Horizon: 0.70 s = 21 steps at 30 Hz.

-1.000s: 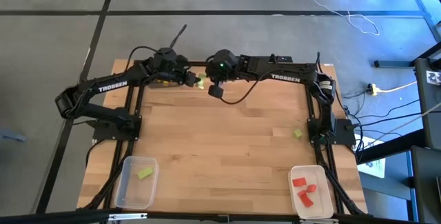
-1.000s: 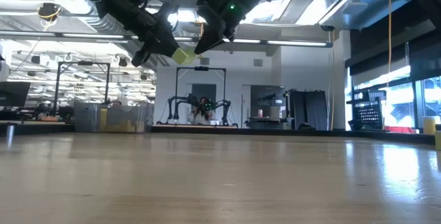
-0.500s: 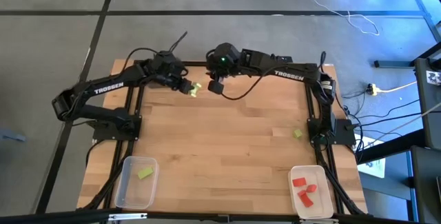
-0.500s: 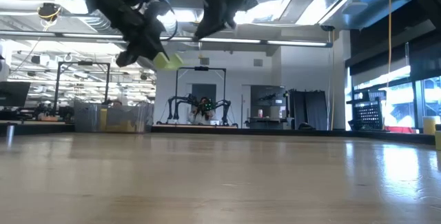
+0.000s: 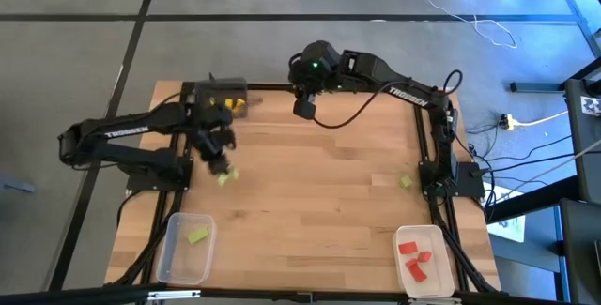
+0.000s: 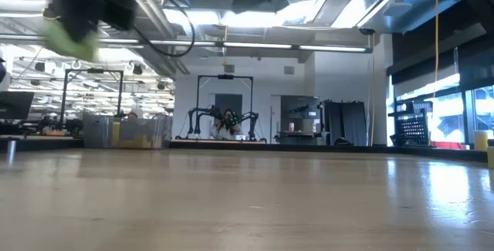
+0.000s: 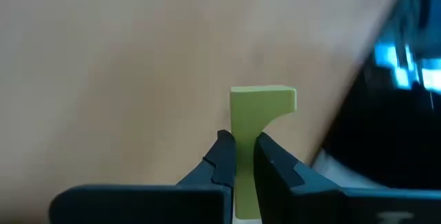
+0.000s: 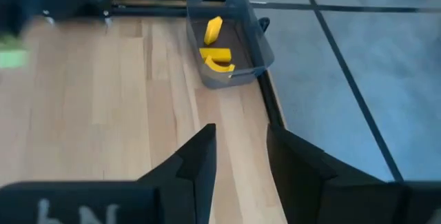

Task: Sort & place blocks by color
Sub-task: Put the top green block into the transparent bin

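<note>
My left gripper [image 5: 222, 166] is shut on a light green block [image 7: 256, 107] and hangs above the left half of the table; it shows blurred in the low view [image 6: 77, 15]. My right gripper [image 8: 240, 156] is open and holds nothing, up in the air near the far edge [image 5: 303, 108]. Another green block [image 5: 196, 236] lies in the clear bin [image 5: 169, 253]. A loose green block [image 5: 406, 182] rests flat on the table at the right. Red blocks [image 5: 414, 256] lie in the white bin [image 5: 438, 267]. Yellow blocks [image 8: 215, 43] lie in the dark bin [image 8: 253, 41]. My left gripper pinches the light green block by its narrow stem [image 7: 242, 151] between the two fingers. The wider head [image 7: 265, 98] sticks out past the fingertips. The block is lifted clear of the table [image 6: 73, 41].
The dark bin [image 5: 237, 97] sits at the far edge, left of centre. The clear bin is at the near left corner and the white bin at the near right corner. Bare wood lies between them. Arm bases and cables run along both side edges.
My left gripper has carried the green block from the far middle of the table, where it stood close to my right gripper, toward the near left and the clear bin, moving fast. My right gripper has drawn back a little toward the far edge and upward.
</note>
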Available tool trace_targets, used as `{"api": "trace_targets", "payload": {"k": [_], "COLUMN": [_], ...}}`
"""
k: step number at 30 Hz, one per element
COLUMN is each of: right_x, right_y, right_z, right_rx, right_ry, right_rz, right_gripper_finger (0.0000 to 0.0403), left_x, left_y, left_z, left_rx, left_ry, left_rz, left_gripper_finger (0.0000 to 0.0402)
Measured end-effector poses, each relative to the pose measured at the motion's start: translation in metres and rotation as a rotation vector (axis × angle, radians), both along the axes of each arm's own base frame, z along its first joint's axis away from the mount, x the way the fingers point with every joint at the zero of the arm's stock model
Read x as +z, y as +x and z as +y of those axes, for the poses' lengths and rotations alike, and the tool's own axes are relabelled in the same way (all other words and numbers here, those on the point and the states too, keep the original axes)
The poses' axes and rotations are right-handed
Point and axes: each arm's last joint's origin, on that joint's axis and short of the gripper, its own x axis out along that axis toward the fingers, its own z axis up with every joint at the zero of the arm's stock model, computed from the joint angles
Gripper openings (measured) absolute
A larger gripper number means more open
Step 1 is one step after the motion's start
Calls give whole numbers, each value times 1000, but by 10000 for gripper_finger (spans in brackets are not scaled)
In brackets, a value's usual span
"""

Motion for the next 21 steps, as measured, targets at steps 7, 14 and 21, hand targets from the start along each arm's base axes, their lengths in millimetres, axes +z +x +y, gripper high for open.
{"api": "trace_targets", "payload": {"k": [7,14,21], "right_x": [15,13,7], "right_y": [-7,-12,-18], "right_z": [2,4,5], "right_rx": [0,-1,0], "right_ry": [-5,13,38], "right_rz": [-15,44,135], "right_gripper_finger": [129,129,129], "left_x": [6,6,-15], "left_y": [-25,-38,-30], "left_z": [-51,-92,-128], "left_rx": [-199,-351,-380], "left_ry": [-186,-259,-268], "left_rz": [173,334,366], "left_gripper_finger": [19,19,18]}}
